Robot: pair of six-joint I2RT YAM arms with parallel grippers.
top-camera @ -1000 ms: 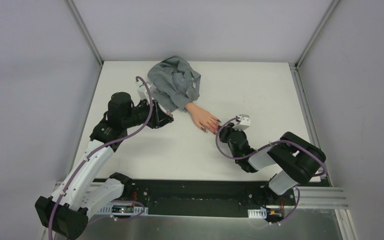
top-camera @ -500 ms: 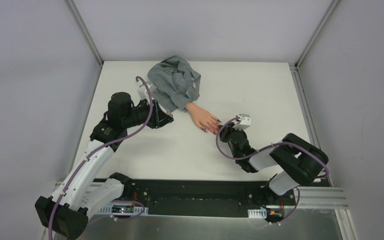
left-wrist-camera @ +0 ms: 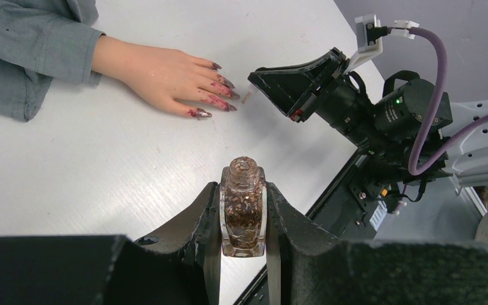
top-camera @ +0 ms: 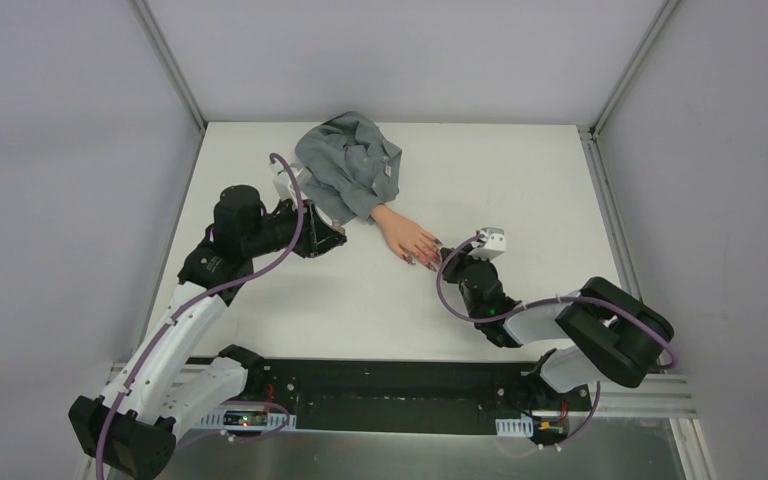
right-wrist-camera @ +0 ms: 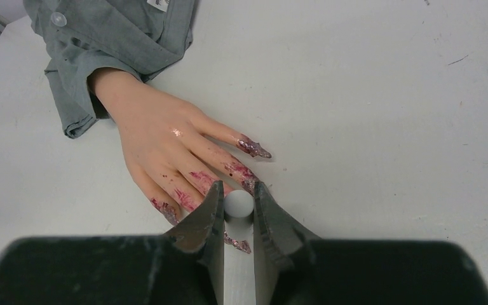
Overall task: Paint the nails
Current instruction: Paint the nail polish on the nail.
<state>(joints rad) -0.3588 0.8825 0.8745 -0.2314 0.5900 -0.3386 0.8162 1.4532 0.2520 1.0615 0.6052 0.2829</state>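
From its base at the near edge of the table [top-camera: 540,190], the right arm [top-camera: 580,325] lay folded low, elbow out to the right and forearm angled left and away. The right gripper [right-wrist-camera: 238,210] was closed almost fully on a white brush cap [right-wrist-camera: 238,203], just in front of the fingertips of the fake hand [right-wrist-camera: 159,146]. The left arm [top-camera: 190,310] rose steeply from the near left corner and bent right. The left gripper [left-wrist-camera: 243,213] was clamped tight on an uncapped polish bottle [left-wrist-camera: 243,216] of glittery reddish-brown polish, held upright beside the grey sleeve [top-camera: 345,165]. The hand rested palm down near the table's middle, fingers spread toward the right gripper. The nails [right-wrist-camera: 254,150], long, pointed and smeared dark purplish-red, lay on the tabletop, and polish streaked the fingers too. Bare white tabletop stretched right of the hand to the right edge, and between the two grippers. The bunched sleeve reached nearly to the far edge, where grey walls [top-camera: 390,50] closed the table in.
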